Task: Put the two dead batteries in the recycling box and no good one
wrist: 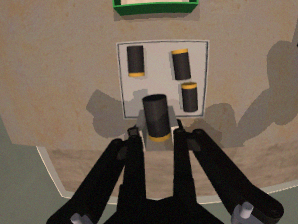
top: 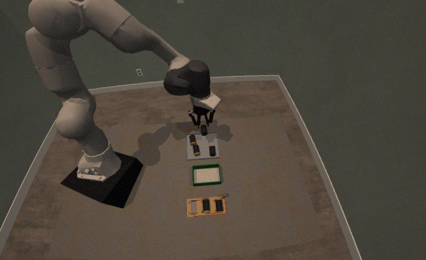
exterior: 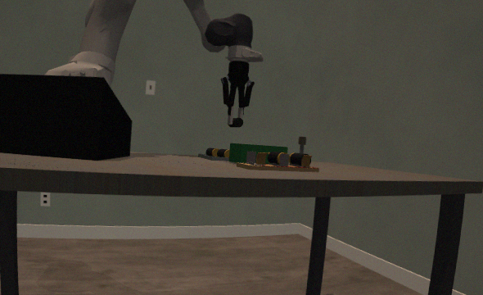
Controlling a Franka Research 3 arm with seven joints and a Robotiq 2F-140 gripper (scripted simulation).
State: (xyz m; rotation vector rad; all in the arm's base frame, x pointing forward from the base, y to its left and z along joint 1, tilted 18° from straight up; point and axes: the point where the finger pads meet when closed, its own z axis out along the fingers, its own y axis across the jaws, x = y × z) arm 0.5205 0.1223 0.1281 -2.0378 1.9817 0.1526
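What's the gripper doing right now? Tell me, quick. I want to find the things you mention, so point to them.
Gripper (top: 203, 126) (exterior: 236, 119) (wrist: 157, 115): closed on a black battery with a yellow band (top: 203, 130) (exterior: 236, 122) (wrist: 156, 115), held above the table.

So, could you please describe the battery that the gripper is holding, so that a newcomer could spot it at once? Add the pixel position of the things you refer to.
Find the green box (top: 206, 184) (exterior: 258, 151) (wrist: 156, 8), then the pale tray (top: 203, 157) (wrist: 160, 60) beside it. At the tray's edge farthest from the box, the gripper (top: 203, 126) (exterior: 236, 119) (wrist: 157, 115) holds a black battery (top: 203, 130) (exterior: 236, 122) (wrist: 156, 115) with a yellow end. It alone is raised; three others lie on the tray.
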